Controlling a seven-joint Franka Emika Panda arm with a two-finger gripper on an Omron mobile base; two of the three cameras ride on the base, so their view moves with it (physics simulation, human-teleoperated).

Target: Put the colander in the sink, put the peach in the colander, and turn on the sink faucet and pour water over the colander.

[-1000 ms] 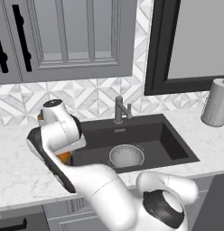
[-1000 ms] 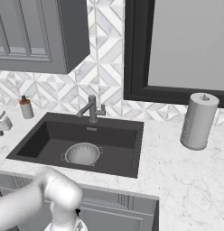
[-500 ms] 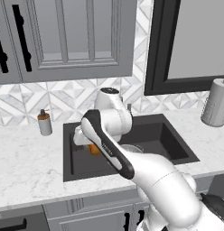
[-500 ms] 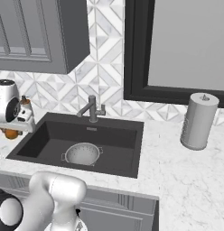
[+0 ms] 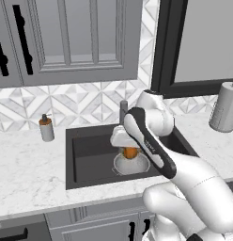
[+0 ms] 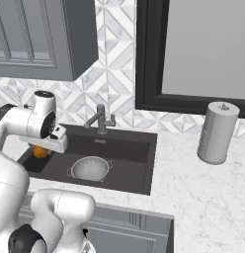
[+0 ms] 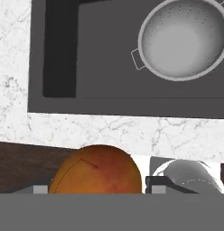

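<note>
in the left base view the white arm bends over the large dark charcoal rectangular sink set in the white marble desk, and the gripper hangs just above the round silvery perforated metal colander with the small round orange peach clamped between its fingers; from this side the fruit looks straight over the bowl, with the short dark grey faucet post just behind the hand. the step in hand is, by my reading, carrying the peach to the colander, and doing it well means centring over the bowl in both directions, coming down low inside the rim, and only then parting the fingers so the round fruit does not bounce or roll out. the right base view corrects the first: here the peach sits under the hand near the sink's left wall, clearly apart from the colander resting on the basin floor, and the faucet with its angled spout and side lever stands free. the hand view adds the grip itself: the peach fills the space between the fingertips, jaws spread fairly wide around it, while the colander lies far up and off to one side, its bowl still without fruit.
</note>
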